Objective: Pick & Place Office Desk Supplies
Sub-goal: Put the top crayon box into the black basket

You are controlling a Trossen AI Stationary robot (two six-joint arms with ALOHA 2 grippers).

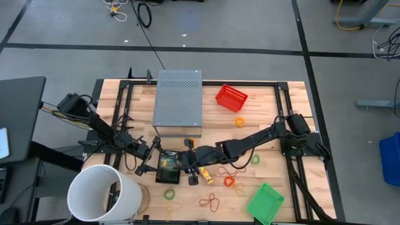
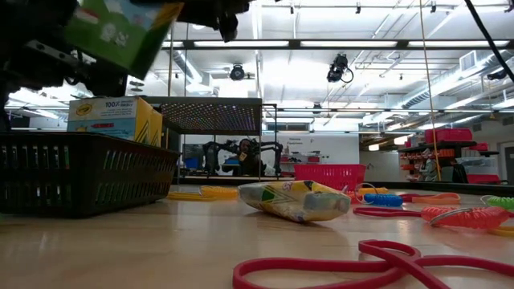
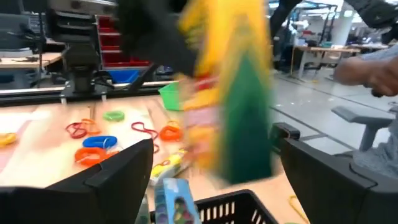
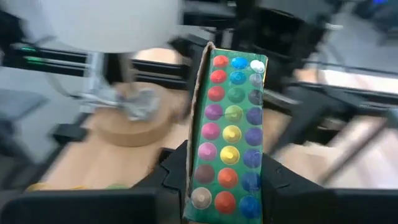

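Observation:
My right gripper (image 1: pixel 188 160) is shut on a yellow-and-green crayon box (image 4: pixel 230 124) above a black basket (image 1: pixel 167 181). The held box also shows at the top left of the low view (image 2: pixel 120 32) and blurred in the left wrist view (image 3: pixel 233 93). Another crayon box (image 2: pixel 112 119) lies in the basket. A yellow plastic-wrapped packet lies flat on the table to the basket's right. My left gripper (image 1: pixel 152 156) is open and empty at the basket's left side. Rubber bands (image 1: pixel 211 200) lie scattered on the wood. My right gripper pinches the crayon box between its two fingers (image 4: pixel 171 177), one on each broad face, near one end (image 4: pixel 224 199). The narrow face with coloured dots faces the wrist camera. The box is lifted clear, tilted, above the basket.
A grey perforated box (image 1: pixel 179 103) stands behind the basket. A white bucket (image 1: pixel 100 194) stands at the near left corner. There is a red basket (image 1: pixel 231 97) at the far right and a green basket (image 1: pixel 265 203) at the near right. A red band (image 2: pixel 361 261) lies near the front edge.

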